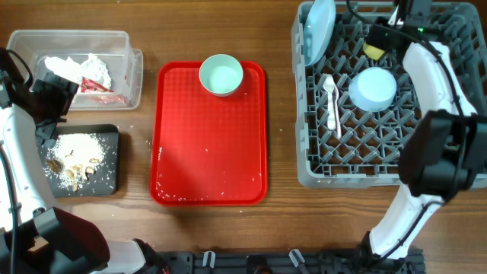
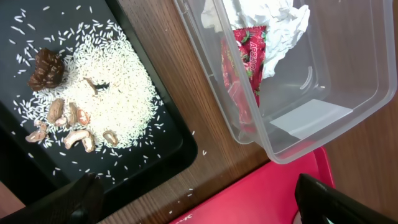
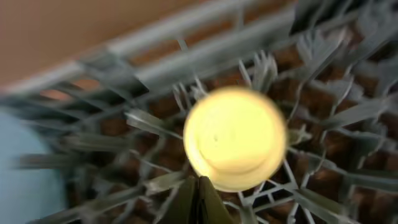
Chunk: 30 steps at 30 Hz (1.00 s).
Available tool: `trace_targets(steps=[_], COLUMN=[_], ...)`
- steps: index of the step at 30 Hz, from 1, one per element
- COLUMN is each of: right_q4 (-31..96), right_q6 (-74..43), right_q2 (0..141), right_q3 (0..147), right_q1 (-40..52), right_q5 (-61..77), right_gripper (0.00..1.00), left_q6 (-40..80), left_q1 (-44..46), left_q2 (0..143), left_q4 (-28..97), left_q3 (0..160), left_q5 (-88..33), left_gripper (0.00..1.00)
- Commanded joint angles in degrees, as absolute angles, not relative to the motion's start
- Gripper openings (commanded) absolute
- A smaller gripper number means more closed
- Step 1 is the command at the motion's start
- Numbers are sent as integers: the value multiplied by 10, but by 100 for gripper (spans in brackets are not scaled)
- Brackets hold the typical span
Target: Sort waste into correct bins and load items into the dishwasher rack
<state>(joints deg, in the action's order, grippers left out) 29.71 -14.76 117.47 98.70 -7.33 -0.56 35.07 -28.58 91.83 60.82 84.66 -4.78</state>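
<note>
We find the right gripper (image 3: 199, 186) closed at the yellow cup's (image 3: 235, 138) six o'clock edge, the cup seated among the dishwasher rack's (image 1: 319, 171) twelve o'clock pegs, presumably for support; the left gripper (image 2: 193, 190) wide open and empty; the pale green bowl (image 1: 221, 74) not yet loaded, at the red tray's (image 1: 209, 152) twelve o'clock.

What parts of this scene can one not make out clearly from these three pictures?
- Yellow cup: overhead, the right arm covers most of it; the right wrist view is blurred.
- Right gripper: only closed fingertips show at the bottom edge of its own view; overhead, the arm hides its fingers.
- Clear tub: overhead, the left arm covers one corner; the left wrist view cuts it off.
</note>
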Motion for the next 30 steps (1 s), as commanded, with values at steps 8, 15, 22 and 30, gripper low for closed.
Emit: trace_targets(steps=[8,15,22,30], right_q4=[263,252,263,283], right_q6=[-152,-152,-152,-152], right_q2=[1079,1176,1206,1206], right_q3=[989,989,989,989], right_q1=[-75,-76,-76,-76], right_q5=[-70,-85,-92,-92], right_gripper=[5,4,4,4], left_q6=[352,352,352,352], left_q1=[-289,-289,-289,-289], left_q2=[920,920,920,920], left_q4=[608,608,608,608], left_q3=[853,853,853,853], left_q5=[-49,-49,-49,-49], left_gripper=[100,100,100,100])
